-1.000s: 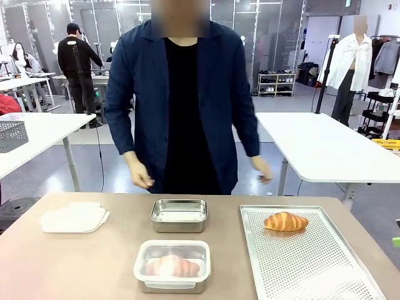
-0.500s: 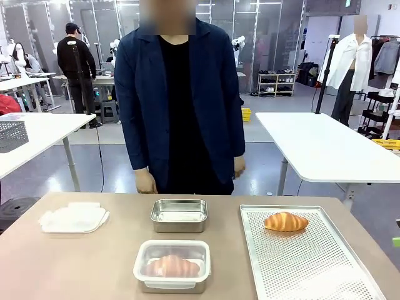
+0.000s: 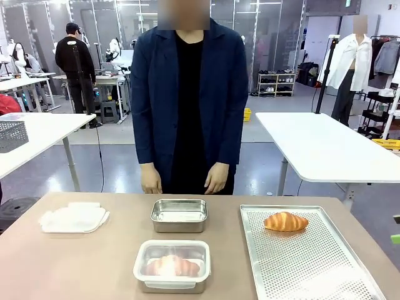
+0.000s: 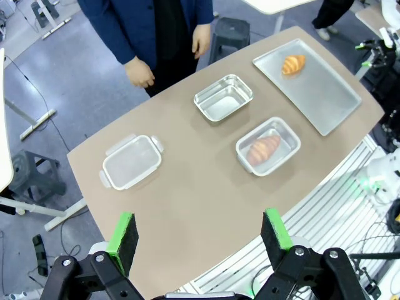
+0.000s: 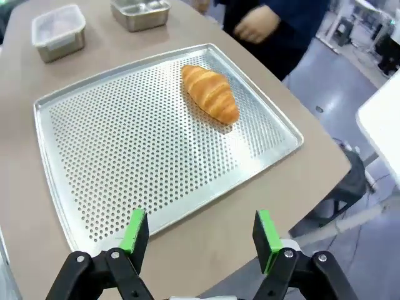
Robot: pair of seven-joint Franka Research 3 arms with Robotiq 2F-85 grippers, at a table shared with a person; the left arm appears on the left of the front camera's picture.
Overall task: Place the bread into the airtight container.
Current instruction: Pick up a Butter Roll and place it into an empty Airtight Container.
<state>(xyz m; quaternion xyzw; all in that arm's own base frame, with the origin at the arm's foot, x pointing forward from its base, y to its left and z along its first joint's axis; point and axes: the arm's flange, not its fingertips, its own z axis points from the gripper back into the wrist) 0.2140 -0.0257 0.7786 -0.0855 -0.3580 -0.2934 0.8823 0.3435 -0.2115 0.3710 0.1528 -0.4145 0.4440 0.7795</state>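
A croissant (image 3: 285, 221) lies at the far end of the perforated metal tray (image 3: 312, 269) on the right; the right wrist view has this croissant (image 5: 210, 94) ahead of my open right gripper (image 5: 200, 231). An open, empty steel container (image 3: 179, 214) sits mid-table. In front of it stands a second container (image 3: 172, 265) with a clear lid on and another croissant inside. My left gripper (image 4: 199, 236) hangs open high above the table's near edge, with the empty container (image 4: 223, 97) and the lidded one (image 4: 267, 147) far below.
A loose clear lid (image 3: 74, 217) lies on the table's left side. The person stands at the far edge with both hands (image 3: 150, 181) hanging just behind the empty container. Bare tabletop (image 3: 75, 269) lies front left.
The person has shifted slightly right and lowered both hands to the table's far edge. The containers, tray and croissant have not moved.
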